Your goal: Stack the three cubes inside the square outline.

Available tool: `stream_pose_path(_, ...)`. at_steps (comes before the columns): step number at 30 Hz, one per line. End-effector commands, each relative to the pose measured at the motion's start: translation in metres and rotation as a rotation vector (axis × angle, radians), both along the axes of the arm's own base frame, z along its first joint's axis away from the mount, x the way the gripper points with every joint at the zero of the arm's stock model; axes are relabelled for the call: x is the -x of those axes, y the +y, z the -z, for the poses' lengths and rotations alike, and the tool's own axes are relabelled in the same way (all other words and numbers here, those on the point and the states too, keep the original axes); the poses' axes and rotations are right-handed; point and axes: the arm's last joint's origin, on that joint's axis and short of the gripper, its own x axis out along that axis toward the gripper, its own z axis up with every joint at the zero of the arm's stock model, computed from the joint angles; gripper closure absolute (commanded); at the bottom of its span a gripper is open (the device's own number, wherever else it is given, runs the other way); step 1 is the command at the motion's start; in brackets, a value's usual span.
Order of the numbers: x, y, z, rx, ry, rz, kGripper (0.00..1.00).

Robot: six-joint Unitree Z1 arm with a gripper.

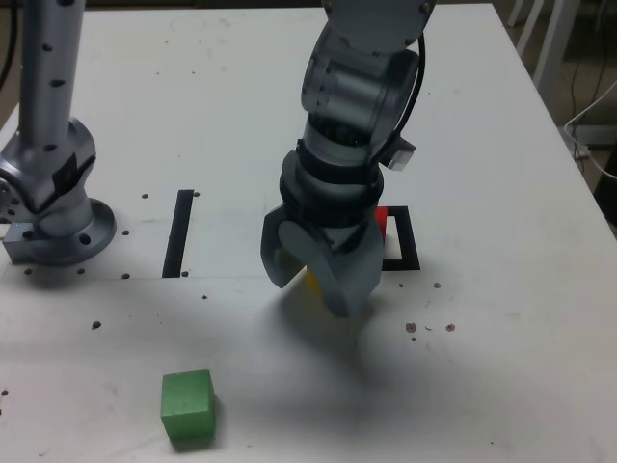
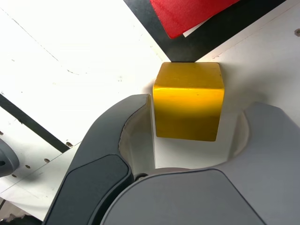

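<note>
Right between the jaws sits the yellow cube (image 2: 188, 101), gaps showing.

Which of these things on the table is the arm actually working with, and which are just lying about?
Part of the job:
- yellow cube, between the gripper jaws
- red cube
- green cube
- square outline

Just there:
- black strip
- second metal arm base

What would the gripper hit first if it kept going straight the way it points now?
Most likely the yellow cube, which sits between the jaws of the gripper, with the table just under it. Beyond it lie the square outline and the red cube. Depth is hard to judge.
</note>
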Motion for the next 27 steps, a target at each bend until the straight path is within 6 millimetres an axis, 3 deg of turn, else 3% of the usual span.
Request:
stream_pose_path(1, 0.0, -0.001, 0.0, -0.001, 0.002, 0.0, 0.71)
stream_pose_path(18, 0.002, 0.0, -0.003, -0.006, 0.006, -0.017, 0.71)
stream_pose_path(27, 0.023, 0.009, -0.038, -0.083, -0.016, -0.227, 0.71)
